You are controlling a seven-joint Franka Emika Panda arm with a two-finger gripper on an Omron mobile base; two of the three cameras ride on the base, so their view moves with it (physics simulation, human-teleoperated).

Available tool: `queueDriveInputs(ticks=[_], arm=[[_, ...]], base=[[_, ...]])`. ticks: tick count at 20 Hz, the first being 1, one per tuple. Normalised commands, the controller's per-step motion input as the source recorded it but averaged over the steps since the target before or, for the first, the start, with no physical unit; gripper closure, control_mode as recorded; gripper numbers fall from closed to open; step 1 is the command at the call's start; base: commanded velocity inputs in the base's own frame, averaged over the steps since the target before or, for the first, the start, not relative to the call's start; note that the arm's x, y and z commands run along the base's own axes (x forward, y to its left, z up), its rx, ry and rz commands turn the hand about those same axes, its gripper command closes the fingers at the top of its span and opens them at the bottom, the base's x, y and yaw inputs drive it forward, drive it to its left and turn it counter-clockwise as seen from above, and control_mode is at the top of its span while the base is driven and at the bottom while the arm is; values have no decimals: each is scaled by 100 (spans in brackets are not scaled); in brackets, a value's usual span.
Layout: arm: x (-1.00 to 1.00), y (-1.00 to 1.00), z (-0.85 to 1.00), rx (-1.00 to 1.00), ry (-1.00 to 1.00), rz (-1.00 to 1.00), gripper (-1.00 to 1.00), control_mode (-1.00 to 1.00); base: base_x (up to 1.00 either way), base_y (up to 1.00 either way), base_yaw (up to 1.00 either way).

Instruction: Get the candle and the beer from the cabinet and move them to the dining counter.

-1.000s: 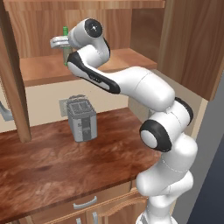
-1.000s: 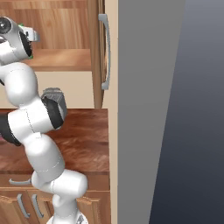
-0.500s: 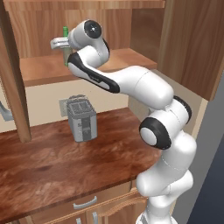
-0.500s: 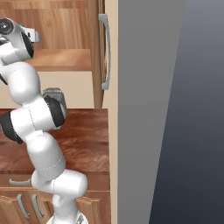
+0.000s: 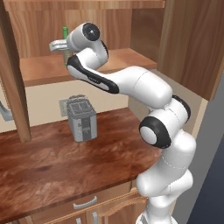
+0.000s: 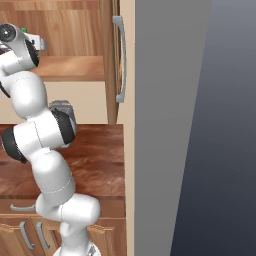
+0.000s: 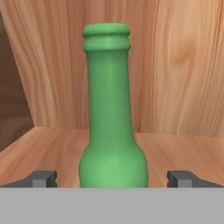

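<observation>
From my left base view I have the cabinet [image 5: 83, 65] open ahead, its shelf running across the upper half, and the beer [image 5: 65, 37] standing upright on that shelf at about eleven o'clock, only its green neck clear above the hand; the gripper [image 5: 59, 45] sits right at the bottle, though from this side I cannot make out the fingertips well enough to say whether they touch the glass; below, at about nine o'clock from the arm's elbow, the grey toaster [image 5: 81, 119] stands on the lower counter [image 5: 52, 162]; in the right base view the cabinet door [image 6: 112, 60] with its long silver handle [image 6: 120, 59] stands open at twelve o'clock, just right of the arm; in my hand view the beer fills the centre, upright on the shelf boards against the back panel, and the fingertips [image 7: 41, 178] stand wide apart, one on each side of its shoulder with bare gaps between, holding nothing.
</observation>
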Motion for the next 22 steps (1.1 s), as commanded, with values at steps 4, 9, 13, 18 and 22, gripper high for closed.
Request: queueDriveInputs(ticks=[4, 9, 13, 18, 22], arm=[[0, 24, -13, 0, 0, 0, 100, -100], [0, 5, -4, 0, 0, 0, 100, -100], [1, 0, 0, 0, 0, 0, 100, -100], [0, 0, 0, 0, 0, 0, 100, -100], [-7, 6, 5, 0, -3, 0, 100, -100]], base=[[0, 0, 0], [0, 0, 0], [0, 0, 0], [0, 0, 0], [0, 0, 0]])
